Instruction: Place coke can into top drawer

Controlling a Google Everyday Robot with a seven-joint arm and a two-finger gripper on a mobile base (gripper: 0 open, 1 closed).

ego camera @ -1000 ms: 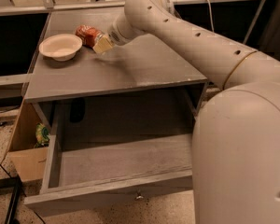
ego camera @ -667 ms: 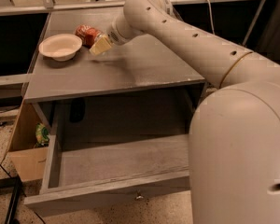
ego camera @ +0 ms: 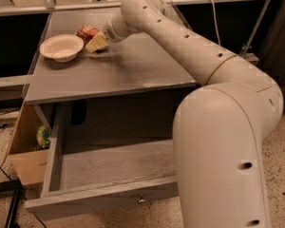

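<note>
The coke can (ego camera: 86,33) is red and lies on the grey cabinet top (ego camera: 128,70), just right of the cream bowl. My gripper (ego camera: 96,42) reaches in from the right and sits right next to the can, at its lower right side. The top drawer (ego camera: 109,175) is pulled wide open below the cabinet top, its inside bare but for a dark object at the back left, its front panel (ego camera: 99,201) toward the camera.
A cream round bowl (ego camera: 61,47) stands on the cabinet top left of the can. My large arm (ego camera: 218,127) fills the right side of the view. A cardboard box (ego camera: 26,151) with a green packet stands on the floor left of the drawer.
The gripper has stayed beside the can; my arm has shifted slightly. The can and the bowl have not moved.
</note>
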